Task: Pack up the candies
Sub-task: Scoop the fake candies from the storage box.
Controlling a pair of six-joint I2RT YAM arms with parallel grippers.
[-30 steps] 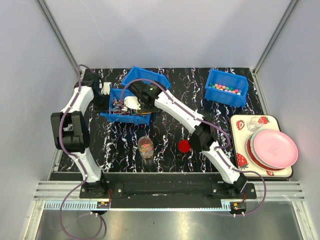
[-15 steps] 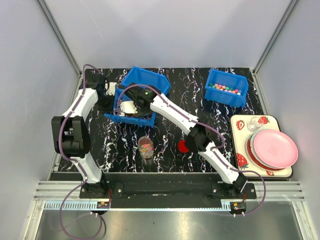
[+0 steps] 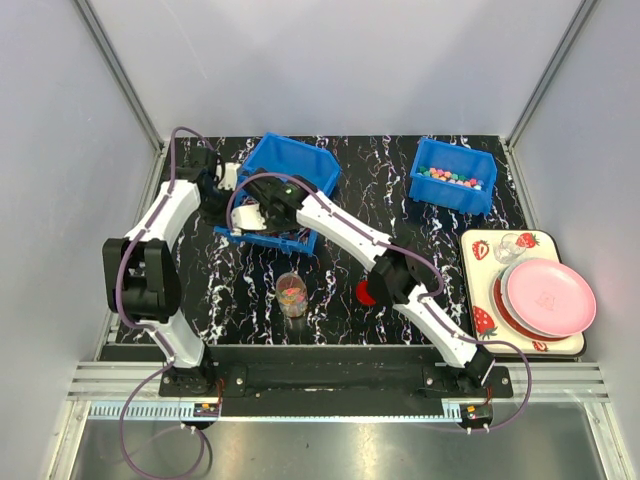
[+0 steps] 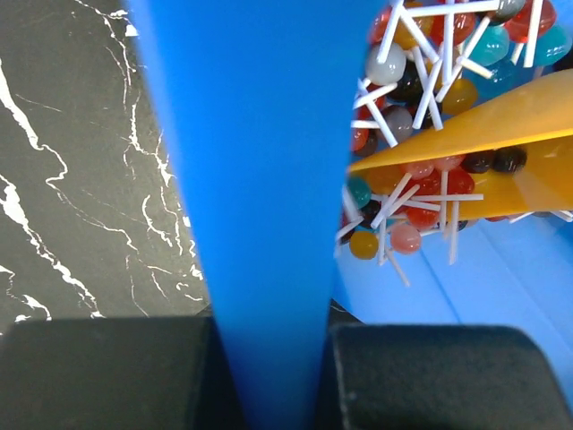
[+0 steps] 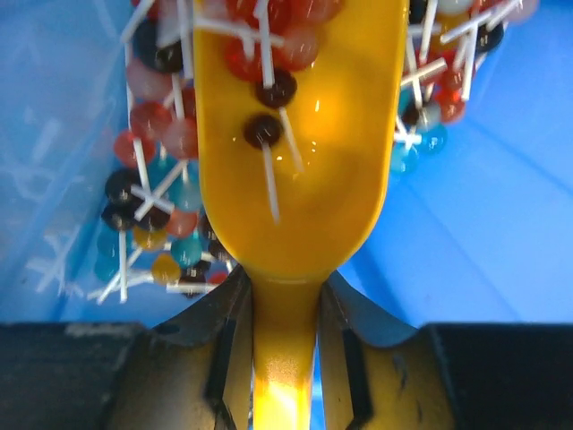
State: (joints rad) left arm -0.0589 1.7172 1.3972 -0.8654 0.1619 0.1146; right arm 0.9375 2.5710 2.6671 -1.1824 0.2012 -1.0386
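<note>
Marble tbl (image 3: 340, 170) — 3 bins (image 3: 452, 196), 1 scoop (image 5: 295, 179), candies (image 5: 262, 130)

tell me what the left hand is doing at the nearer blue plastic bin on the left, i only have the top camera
Observer: The left hand is shut on the side wall of the blue plastic bin, one finger inside, one outside.
Operator: is the right hand holding anything
Observer: Yes, the right hand grips the handle of a yellow plastic scoop.
Operator: anything in the scoop
Observer: A few round lollipops with white sticks lie in its bowl; many more sit in the bin around it.
</note>
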